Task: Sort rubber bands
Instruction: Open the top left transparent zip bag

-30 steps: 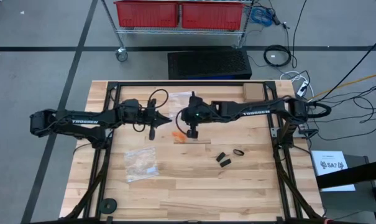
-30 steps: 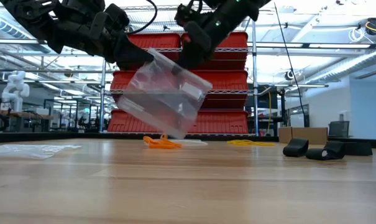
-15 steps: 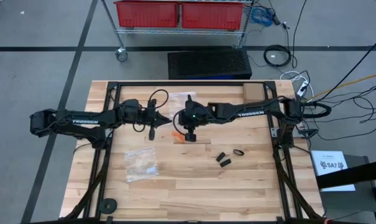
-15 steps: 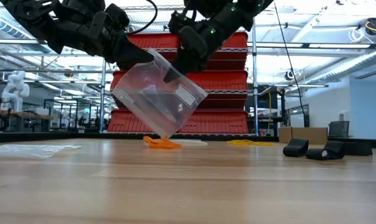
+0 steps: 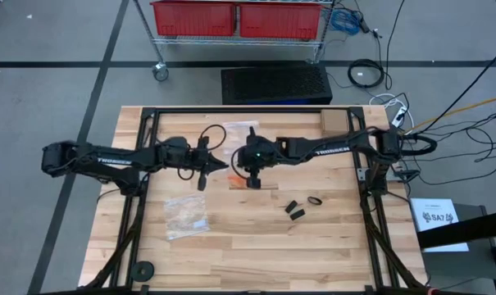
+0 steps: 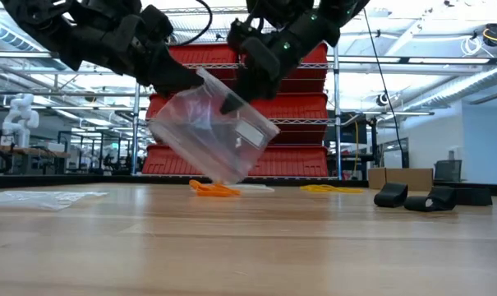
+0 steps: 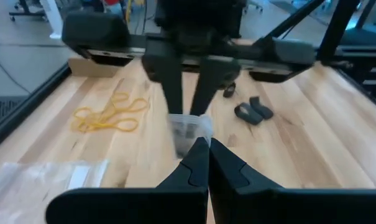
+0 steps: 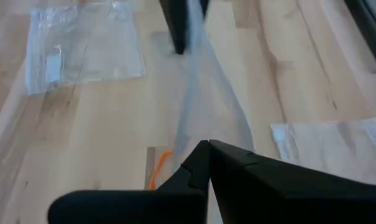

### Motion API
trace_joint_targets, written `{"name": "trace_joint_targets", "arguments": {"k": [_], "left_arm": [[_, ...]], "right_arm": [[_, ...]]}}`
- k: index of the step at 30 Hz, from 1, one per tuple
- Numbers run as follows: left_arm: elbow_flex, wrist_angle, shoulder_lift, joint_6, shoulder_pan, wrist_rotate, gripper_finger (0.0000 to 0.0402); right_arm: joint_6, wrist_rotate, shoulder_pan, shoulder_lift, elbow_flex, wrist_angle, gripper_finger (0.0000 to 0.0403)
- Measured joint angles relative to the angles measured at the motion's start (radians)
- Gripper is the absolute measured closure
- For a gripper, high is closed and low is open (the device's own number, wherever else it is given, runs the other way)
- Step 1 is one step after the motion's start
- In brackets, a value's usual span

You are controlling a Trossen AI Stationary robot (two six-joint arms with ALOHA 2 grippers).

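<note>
1. I am pinching a clear bag (image 6: 213,136) with both tools, left tool (image 6: 185,80) and right tool (image 6: 236,97), each pressed shut on its top edge.
2. The bag is hanging tilted above the orange bands (image 6: 213,189) on the table (image 6: 248,247).
3. Black bands (image 5: 295,210) and yellow bands (image 7: 107,116) are lying well apart from the bag.
4. The bands look light, soft and springy; I judge pinching one strand best.

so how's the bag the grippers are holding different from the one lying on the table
The held bag hangs tilted in the air above the orange rubber bands, pinched between the left gripper and the right gripper; the other bag lies flat on the table, on the left arm's side, touched by neither gripper. The held bag is pulled open into a pouch, the lying one is flattened and crinkled. Both are clear plastic.
</note>
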Motion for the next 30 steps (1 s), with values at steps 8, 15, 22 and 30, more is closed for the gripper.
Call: {"name": "trace_joint_targets", "arguments": {"k": [8, 15, 22, 30], "left_arm": [[0.0, 0.092, 0.079, 0.0, -0.023, -0.05, 0.0401], [0.0, 0.162, 0.089, 0.0, -0.024, -0.061, 0.0401], [0.001, 0.204, 0.089, -0.03, -0.024, -0.062, 0.0401], [0.002, 0.274, 0.089, -0.051, -0.052, -0.082, 0.0401]], "right_arm": [[0.034, 0.003, 0.024, 0.001, -0.039, 0.099, 0.0398], [0.078, 0.008, 0.028, 0.001, -0.039, 0.107, 0.0331], [0.082, 0.011, 0.02, -0.074, -0.039, 0.0, 0.0307], [0.058, 0.017, 0.014, -0.091, -0.038, 0.015, 0.0395]]}}
